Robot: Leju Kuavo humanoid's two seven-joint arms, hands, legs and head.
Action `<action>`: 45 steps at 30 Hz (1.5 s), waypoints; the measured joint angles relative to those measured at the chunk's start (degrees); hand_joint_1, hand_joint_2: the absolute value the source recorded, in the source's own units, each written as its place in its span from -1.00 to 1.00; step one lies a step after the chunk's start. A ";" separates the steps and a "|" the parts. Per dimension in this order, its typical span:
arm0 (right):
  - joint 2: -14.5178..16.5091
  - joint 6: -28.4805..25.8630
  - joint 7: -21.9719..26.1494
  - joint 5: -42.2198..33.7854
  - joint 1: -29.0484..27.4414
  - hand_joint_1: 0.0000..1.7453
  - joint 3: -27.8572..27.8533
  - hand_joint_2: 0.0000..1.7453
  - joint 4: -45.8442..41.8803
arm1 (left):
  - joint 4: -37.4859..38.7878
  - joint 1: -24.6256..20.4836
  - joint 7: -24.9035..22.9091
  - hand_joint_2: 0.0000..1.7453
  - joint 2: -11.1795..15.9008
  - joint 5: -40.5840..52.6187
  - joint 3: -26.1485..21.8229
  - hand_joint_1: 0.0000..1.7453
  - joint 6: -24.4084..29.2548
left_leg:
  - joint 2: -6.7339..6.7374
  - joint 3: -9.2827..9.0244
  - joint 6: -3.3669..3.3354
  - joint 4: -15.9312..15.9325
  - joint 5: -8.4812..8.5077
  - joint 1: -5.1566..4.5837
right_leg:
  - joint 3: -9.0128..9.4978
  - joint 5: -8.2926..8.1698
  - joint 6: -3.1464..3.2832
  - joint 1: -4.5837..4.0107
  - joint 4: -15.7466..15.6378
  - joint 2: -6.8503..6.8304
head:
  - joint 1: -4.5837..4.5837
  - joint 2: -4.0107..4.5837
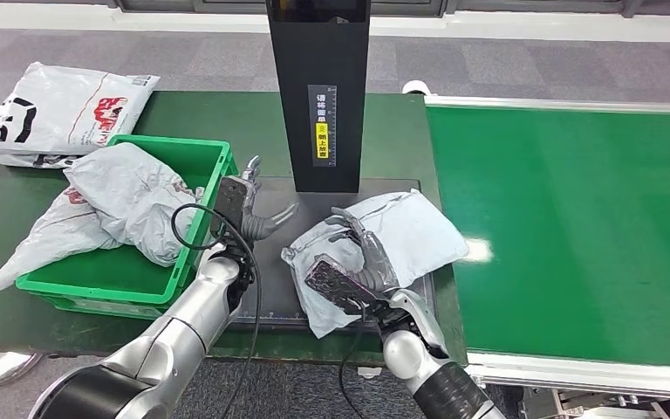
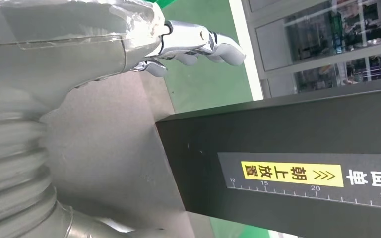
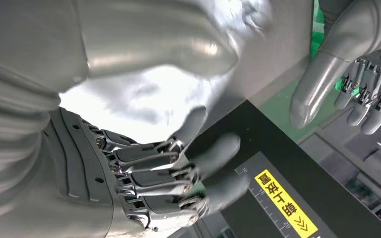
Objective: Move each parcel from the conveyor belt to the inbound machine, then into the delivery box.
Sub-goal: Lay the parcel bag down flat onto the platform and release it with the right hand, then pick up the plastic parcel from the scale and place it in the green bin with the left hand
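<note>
At the far left a printed white parcel [image 1: 57, 109] is seen on the dark green table [image 1: 201, 118]. Next to it, nearer, the green delivery box [image 1: 194, 229] holds crumpled grey parcels [image 1: 131, 205], and one of them hangs over its left wall.

The left hand [image 1: 246, 208] is held just right of the box, above the dark platform of the inbound machine [image 1: 266, 262]; its fingers are apart and nothing is held in it. The black post of the machine [image 1: 318, 92] stands behind.

The grey parcel [image 1: 406, 231] lies on this platform, its long axis going from near-left to far-right. The right hand [image 1: 358, 262] is placed on the near-left end, with fingers open over the wrinkled film, so the parcel is judged not to be gripped. The box lies to the left of this hand, past the left hand.

The film under the palm is hidden. The conveyor belt [image 1: 576, 227] is cut off at the right.
</note>
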State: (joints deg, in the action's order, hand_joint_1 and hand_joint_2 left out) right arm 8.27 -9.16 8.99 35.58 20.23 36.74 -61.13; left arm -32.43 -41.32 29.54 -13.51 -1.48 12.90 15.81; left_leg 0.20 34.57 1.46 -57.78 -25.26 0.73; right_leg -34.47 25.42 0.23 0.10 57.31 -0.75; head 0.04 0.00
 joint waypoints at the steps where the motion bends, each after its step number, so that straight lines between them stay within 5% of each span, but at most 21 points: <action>1: -0.07 -0.17 0.28 -0.27 -0.19 -1.00 0.00 1.00 0.00 | -0.09 0.02 0.05 1.00 0.08 -0.03 0.00 -1.00 0.09 | 0.00 0.00 0.00 0.00 0.00 0.00 | 0.00 0.00 0.00 0.00 0.00 0.00 | 0.00 0.00; 25: -0.53 -2.39 6.51 -4.96 -1.09 -1.00 -0.39 1.00 -0.54 | -1.81 0.34 1.34 1.00 0.99 -0.09 -0.01 -1.00 1.39 | 0.01 0.00 0.01 0.00 0.00 -0.01 | -0.01 0.00 0.00 -0.02 0.00 0.01 | 0.00 0.00; 32: -0.53 -5.95 14.26 -12.46 -1.11 -1.00 -3.03 1.00 -1.15 | -2.38 0.34 2.76 1.00 0.99 -0.55 -0.02 -1.00 2.71 | 0.01 -0.01 0.01 0.00 0.00 -0.01 | -0.01 0.00 0.00 -0.01 0.00 0.01 | 0.00 0.00; 45: -0.52 -6.07 14.68 -13.15 -1.18 -1.00 -4.33 1.00 -1.49 | -2.88 0.34 2.94 1.00 0.99 -0.72 -0.02 -1.00 2.81 | 0.03 -0.01 0.01 0.00 0.00 -0.01 | -0.02 0.00 0.00 -0.02 0.01 0.03 | 0.00 0.00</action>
State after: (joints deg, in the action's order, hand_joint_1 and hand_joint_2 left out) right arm 7.74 -15.23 23.67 22.43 19.06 32.41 -62.62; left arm -35.31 -40.98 32.48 -12.52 -2.20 12.87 18.62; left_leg 0.23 34.56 1.47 -57.78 -25.26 0.72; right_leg -34.49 25.41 0.23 0.08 57.32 -0.72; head 0.04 0.00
